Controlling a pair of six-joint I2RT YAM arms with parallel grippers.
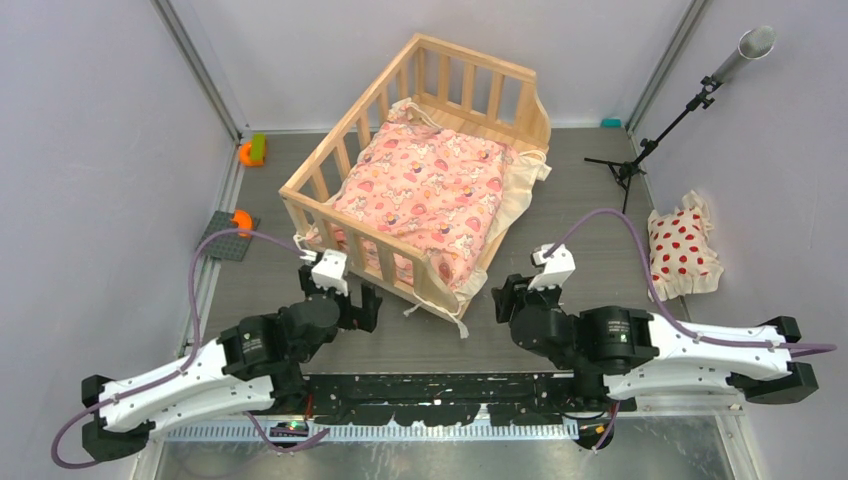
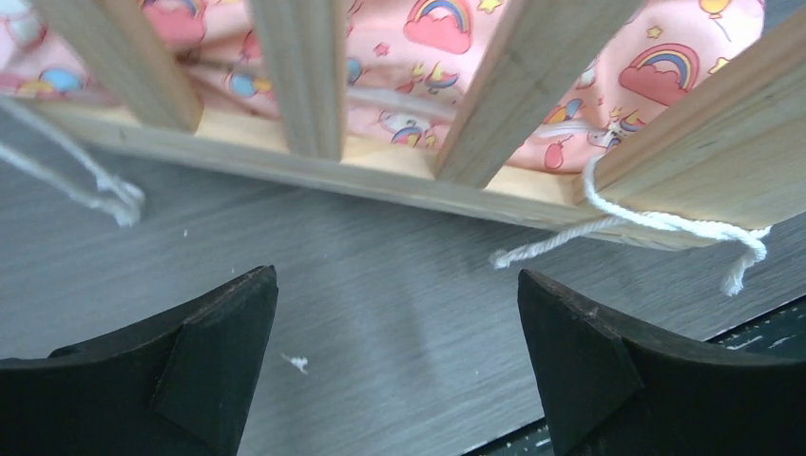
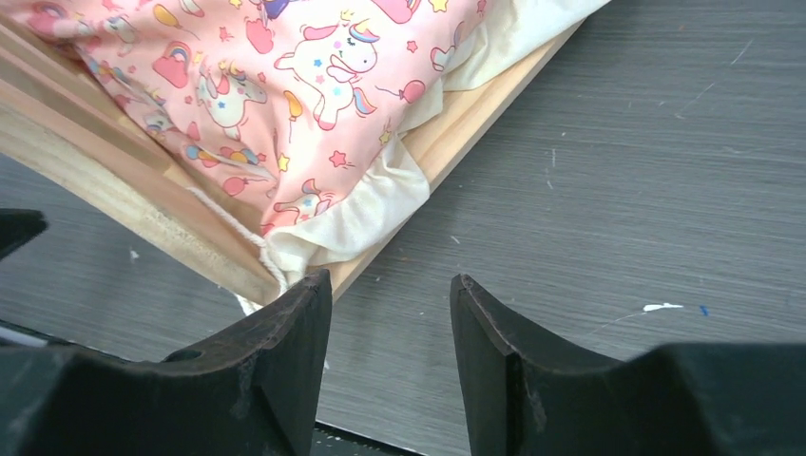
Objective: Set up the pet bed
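Light wooden slatted pet bed [image 1: 533, 118] stands upright, turned diagonally.

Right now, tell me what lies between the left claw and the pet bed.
Left wrist view: mostly bare table between left claw and pet bed, crossed by the frayed ends of cream ties.

— How many beds?
— One pet bed [image 1: 533, 118], holding one pink cushion [image 1: 425, 190].
— Pillows?
— One red-dotted pillow [image 1: 683, 248].
— And the robot?
— Two grippers: one left gripper [image 2: 394, 274], one right gripper [image 3: 390, 277].
— Small things?
— Two orange bits: one orange-and-green piece [image 1: 252, 150], one orange knob [image 1: 241, 218] on the single dark pad [image 1: 225, 242]. One tripod stand [image 1: 650, 140] and one teal scrap [image 1: 610, 123].
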